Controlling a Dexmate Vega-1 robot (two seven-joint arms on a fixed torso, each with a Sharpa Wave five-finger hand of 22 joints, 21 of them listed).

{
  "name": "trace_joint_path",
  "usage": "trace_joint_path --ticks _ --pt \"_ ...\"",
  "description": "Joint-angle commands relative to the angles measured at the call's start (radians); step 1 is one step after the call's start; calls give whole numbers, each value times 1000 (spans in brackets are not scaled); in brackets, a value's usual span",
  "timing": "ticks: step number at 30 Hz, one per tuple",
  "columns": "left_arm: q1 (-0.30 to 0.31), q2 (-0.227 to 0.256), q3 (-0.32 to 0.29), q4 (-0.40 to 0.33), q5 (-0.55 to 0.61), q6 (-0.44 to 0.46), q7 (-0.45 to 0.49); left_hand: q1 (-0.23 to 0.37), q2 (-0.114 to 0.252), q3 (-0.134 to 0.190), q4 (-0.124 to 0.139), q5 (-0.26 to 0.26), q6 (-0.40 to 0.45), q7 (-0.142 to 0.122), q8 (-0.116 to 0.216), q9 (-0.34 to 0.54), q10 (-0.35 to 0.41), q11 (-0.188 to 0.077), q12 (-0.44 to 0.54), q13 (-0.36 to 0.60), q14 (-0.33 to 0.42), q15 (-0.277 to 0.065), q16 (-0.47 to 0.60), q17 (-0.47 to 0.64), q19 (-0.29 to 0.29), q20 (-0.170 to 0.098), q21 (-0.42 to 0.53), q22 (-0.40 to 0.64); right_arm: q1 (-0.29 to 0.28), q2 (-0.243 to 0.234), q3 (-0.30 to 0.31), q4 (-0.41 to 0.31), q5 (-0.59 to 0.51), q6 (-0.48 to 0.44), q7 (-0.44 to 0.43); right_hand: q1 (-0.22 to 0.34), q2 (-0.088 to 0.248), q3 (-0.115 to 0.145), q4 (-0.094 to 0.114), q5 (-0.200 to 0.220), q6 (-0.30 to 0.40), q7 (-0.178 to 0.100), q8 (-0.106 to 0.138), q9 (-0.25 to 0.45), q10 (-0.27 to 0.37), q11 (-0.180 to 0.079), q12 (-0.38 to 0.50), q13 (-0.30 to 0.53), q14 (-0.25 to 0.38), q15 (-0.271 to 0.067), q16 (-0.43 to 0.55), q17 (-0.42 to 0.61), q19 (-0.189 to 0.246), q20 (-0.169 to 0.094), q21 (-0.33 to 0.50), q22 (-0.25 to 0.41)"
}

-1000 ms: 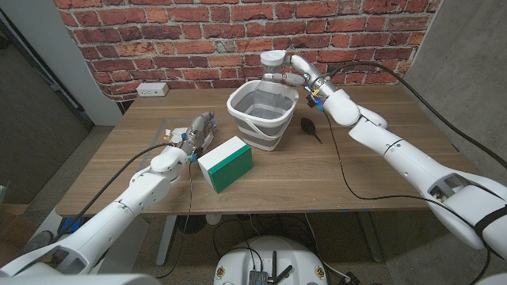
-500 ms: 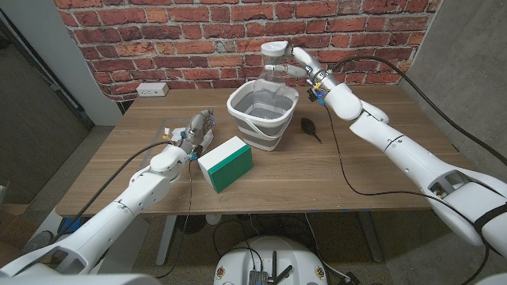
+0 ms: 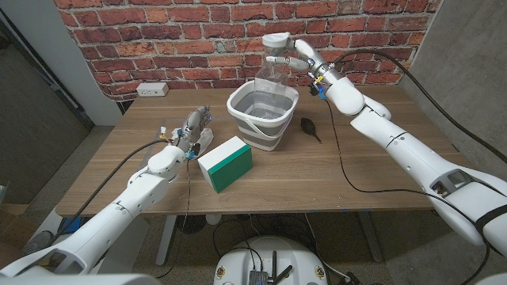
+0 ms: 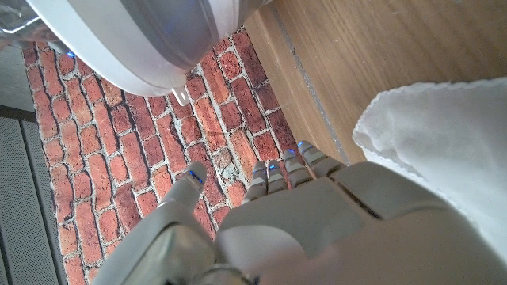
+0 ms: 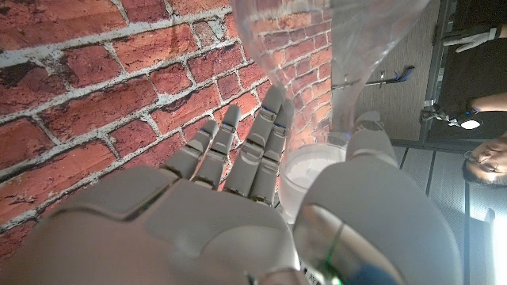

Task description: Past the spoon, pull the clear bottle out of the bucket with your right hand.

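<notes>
My right hand (image 3: 307, 63) grips a clear bottle (image 3: 276, 73) with a white cap (image 3: 276, 39) near its neck and holds it upright with its lower part still inside the grey-and-white bucket (image 3: 262, 115). In the right wrist view the bottle (image 5: 352, 55) hangs past my fingers (image 5: 245, 150) with its cap (image 5: 307, 176) against the thumb. A dark spoon (image 3: 310, 129) lies on the table just right of the bucket. My left hand (image 3: 192, 133) stands left of the bucket with its fingers apart, holding nothing.
A green-and-white box (image 3: 226, 163) lies in front of the bucket, beside my left hand. A white cloth (image 4: 432, 142) lies under that hand. A wall socket (image 3: 152, 89) sits at the back left. A person (image 5: 485, 150) stands off to one side.
My right hand has lifted the clear bottle a little higher, its lower part still inside the bucket. My left hand has barely shifted.
</notes>
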State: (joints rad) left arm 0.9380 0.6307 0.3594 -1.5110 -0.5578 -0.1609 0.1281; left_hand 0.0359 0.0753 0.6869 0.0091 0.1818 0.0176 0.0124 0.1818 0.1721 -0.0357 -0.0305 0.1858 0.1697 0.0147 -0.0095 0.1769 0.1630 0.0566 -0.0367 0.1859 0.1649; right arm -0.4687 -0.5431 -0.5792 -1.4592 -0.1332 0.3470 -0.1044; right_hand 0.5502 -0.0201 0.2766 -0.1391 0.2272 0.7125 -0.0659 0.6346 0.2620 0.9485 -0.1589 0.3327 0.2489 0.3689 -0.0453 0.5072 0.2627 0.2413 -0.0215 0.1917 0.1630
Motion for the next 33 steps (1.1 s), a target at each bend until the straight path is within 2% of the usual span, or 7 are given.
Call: trace_joint_path --ticks 1,18,33 --pt "14 -8 -15 17 17 -68 3 6 62 2 -5 1 15 -2 7 3 14 -4 6 4 7 -9 -1 2 9 -34 6 2 -23 -15 27 -70 22 -63 -7 21 27 4 4 -2 11 1 6 4 68 -60 -2 6 11 -145 10 2 11 -3 1 3" --pt "25 1 -28 19 11 -78 -9 8 61 4 -11 0 22 -4 6 3 19 -6 6 4 12 -10 -1 2 14 -35 6 2 -52 -33 78 -161 77 -157 -29 18 33 2 3 -7 18 4 11 1 76 -60 -7 13 23 -144 16 0 27 0 3 3" --pt "22 2 -25 25 5 -61 -14 9 62 5 -15 0 22 -4 4 3 19 -6 5 4 12 -10 -2 2 14 -34 4 2 -54 -51 120 -232 65 -213 -91 26 40 5 -2 -10 31 0 19 0 95 -59 -8 18 36 -149 20 -4 36 5 2 3"
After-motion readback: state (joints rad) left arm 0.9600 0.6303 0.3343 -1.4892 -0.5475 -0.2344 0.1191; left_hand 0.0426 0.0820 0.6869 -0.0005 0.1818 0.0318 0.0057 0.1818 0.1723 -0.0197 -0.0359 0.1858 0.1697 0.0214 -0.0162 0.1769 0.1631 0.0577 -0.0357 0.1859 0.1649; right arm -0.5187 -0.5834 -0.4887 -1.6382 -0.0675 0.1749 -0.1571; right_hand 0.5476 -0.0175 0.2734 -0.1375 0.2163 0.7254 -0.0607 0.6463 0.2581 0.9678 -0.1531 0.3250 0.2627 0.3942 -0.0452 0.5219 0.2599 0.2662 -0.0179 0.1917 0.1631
